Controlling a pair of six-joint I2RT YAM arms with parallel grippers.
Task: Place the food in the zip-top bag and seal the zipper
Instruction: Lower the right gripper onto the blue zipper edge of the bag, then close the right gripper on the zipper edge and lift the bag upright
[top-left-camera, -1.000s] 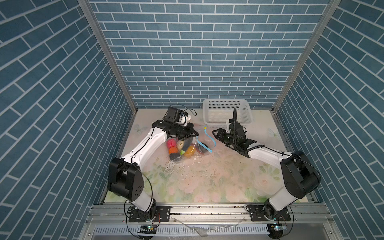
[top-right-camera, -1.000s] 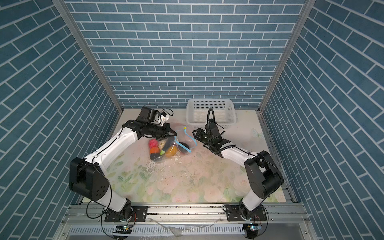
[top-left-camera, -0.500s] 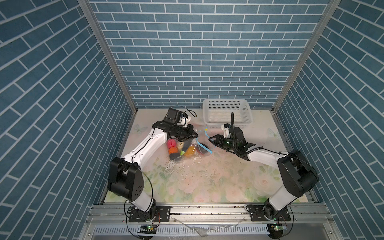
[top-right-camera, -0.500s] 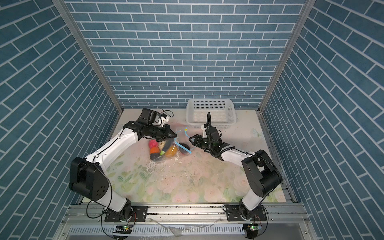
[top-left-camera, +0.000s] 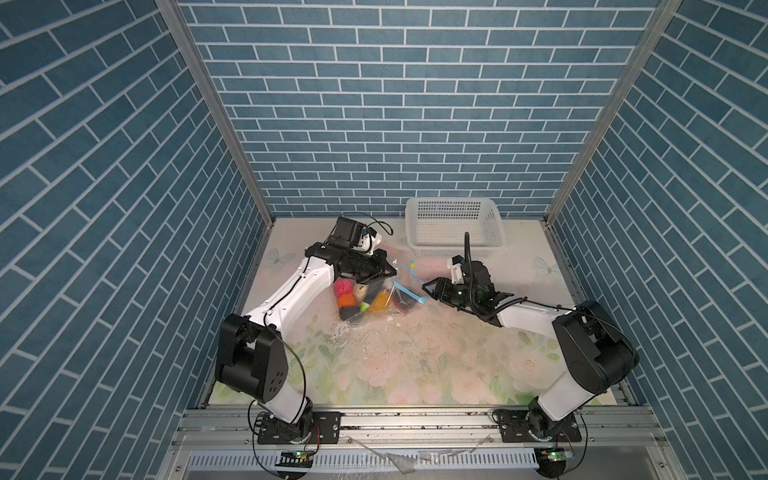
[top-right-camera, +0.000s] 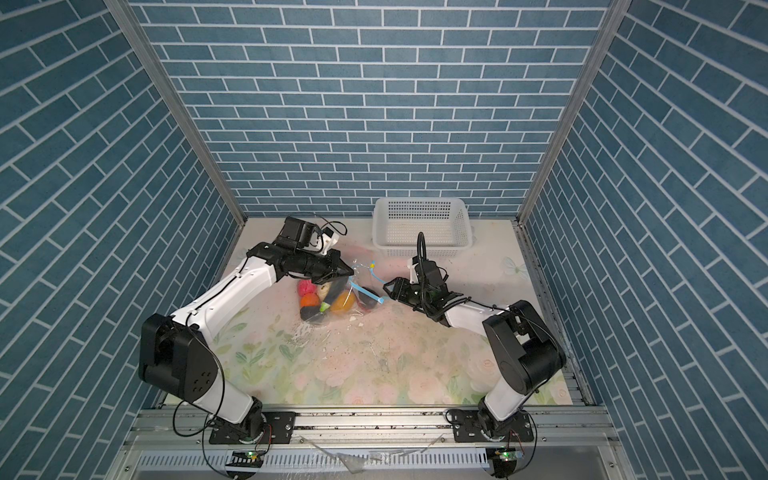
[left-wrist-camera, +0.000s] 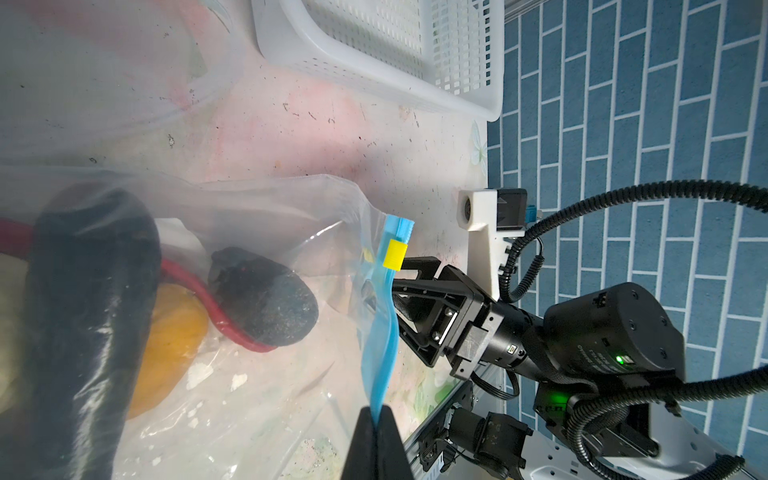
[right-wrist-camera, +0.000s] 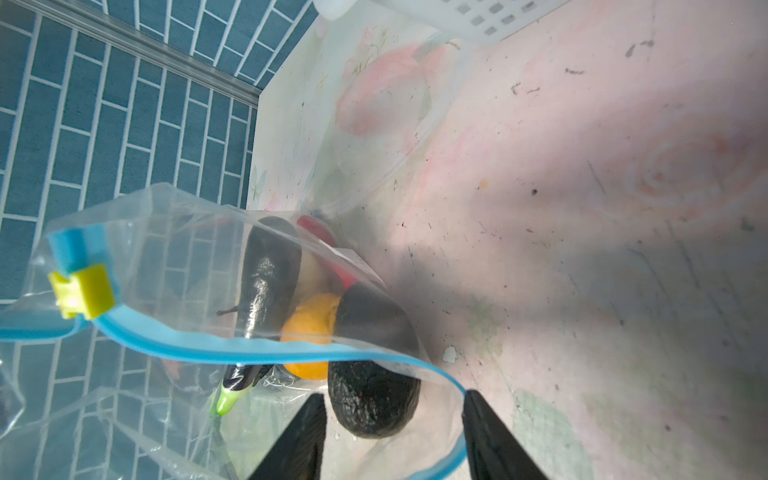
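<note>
The left pincer (left-wrist-camera: 376, 419) is clenched on the zipper (left-wrist-camera: 380, 332); the right pincer (right-wrist-camera: 392, 397) is released, jaws apart at the strip. The yellow tab (right-wrist-camera: 83, 291) is best pinched and drawn along the tautened strip. The zip-top bag (right-wrist-camera: 174, 232), food (right-wrist-camera: 307, 332) inside, is borne by the worktop (right-wrist-camera: 582, 208); the left arm (top-left-camera: 299, 291) and right arm (top-left-camera: 523, 316) are stretched low, converging.

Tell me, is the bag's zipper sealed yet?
Not sealed. The zipper gapes in a loop in the right wrist view, the black lump bare through it; its yellow tab sits at one end.

White basket (left-wrist-camera: 353, 54) and dark aubergine (left-wrist-camera: 91, 311) partly beyond the left wrist view's edge.
</note>
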